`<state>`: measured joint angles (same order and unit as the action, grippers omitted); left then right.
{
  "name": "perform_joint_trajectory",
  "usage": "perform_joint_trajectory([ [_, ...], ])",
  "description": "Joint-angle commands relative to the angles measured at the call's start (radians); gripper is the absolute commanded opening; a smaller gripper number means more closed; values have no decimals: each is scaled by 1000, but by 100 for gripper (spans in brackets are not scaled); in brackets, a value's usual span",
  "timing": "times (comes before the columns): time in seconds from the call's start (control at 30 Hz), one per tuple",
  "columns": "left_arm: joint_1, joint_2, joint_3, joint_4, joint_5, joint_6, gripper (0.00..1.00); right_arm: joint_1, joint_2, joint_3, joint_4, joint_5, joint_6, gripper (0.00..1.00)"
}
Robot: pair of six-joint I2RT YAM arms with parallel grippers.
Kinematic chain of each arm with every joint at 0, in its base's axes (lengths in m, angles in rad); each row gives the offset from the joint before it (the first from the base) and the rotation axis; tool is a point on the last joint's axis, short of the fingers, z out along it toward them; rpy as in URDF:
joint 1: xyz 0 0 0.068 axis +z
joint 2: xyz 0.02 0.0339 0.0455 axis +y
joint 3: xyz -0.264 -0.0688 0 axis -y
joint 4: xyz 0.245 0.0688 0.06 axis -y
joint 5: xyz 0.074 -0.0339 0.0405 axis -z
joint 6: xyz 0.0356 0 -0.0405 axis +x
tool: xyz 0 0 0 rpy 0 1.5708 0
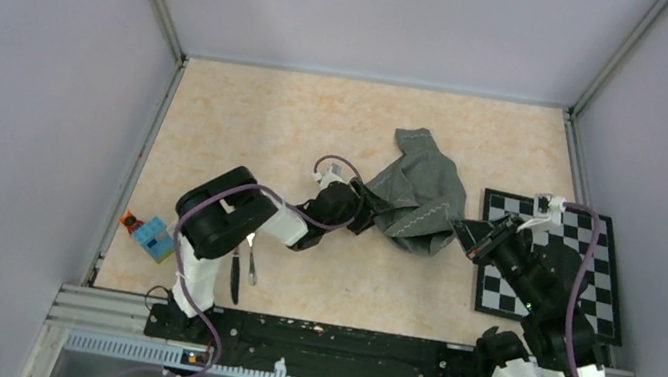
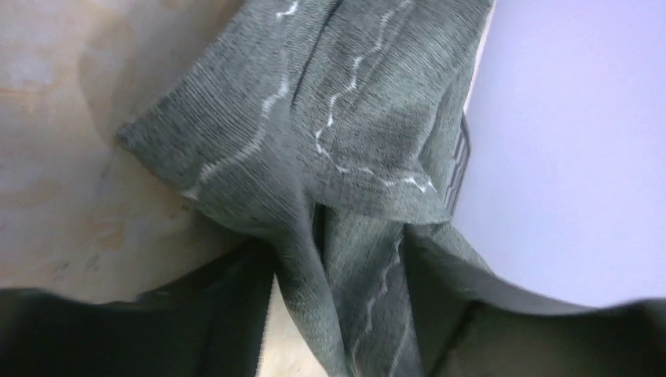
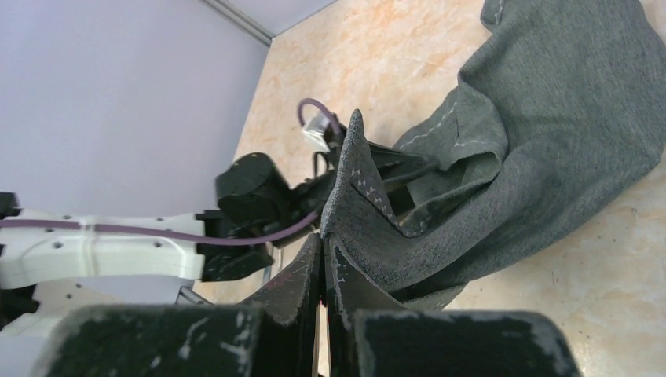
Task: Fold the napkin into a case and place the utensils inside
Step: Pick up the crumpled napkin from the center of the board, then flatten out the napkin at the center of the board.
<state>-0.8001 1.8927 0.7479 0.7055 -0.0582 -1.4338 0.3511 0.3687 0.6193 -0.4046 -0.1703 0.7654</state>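
We see the table [image 1: 250, 115] carrying the checkered board [image 1: 599, 281] at its right edge. The napkin [image 1: 420, 197] lies bunched just left of the board. The right gripper [image 1: 459, 231] is clenched on the napkin's board-side edge. The left gripper [image 1: 371, 197] – fingers apart – straddles a fold on the side away from the board. The utensils [image 1: 236, 279] lie well left of the board, outside the napkin.

napkin [image 1: 420, 197]: dark grey, pale zigzag stitching | board [image 1: 495, 295]: black-white checks | table [image 1: 249, 124]: peach marbled
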Motion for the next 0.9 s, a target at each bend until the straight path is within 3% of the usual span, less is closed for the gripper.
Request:
perform_joint_trajectory([
  [0.0,8,132,30,-4,9,-35,57,6,36,94,8,-26,-39,0],
  [0.17,63,82,32,54,95,70,10,6,63,151,-22,6,-92,0],
  [0.23,83,-36,11,-10,86,175,0,6,78,180,-27,18,-111,0],
  [0.43,69,-626,104,-532,-97,573,0,7,160,322,-38,14,-132,0],
  [0.53,62,-836,190,-669,-80,690,0,7,203,429,-31,17,-121,0],
  [0.77,62,-1029,472,-969,7,791,0,7,309,670,-1,-11,-81,0],
  [0.87,62,-1077,560,-1010,50,824,0,6,320,740,75,-113,-77,0],
])
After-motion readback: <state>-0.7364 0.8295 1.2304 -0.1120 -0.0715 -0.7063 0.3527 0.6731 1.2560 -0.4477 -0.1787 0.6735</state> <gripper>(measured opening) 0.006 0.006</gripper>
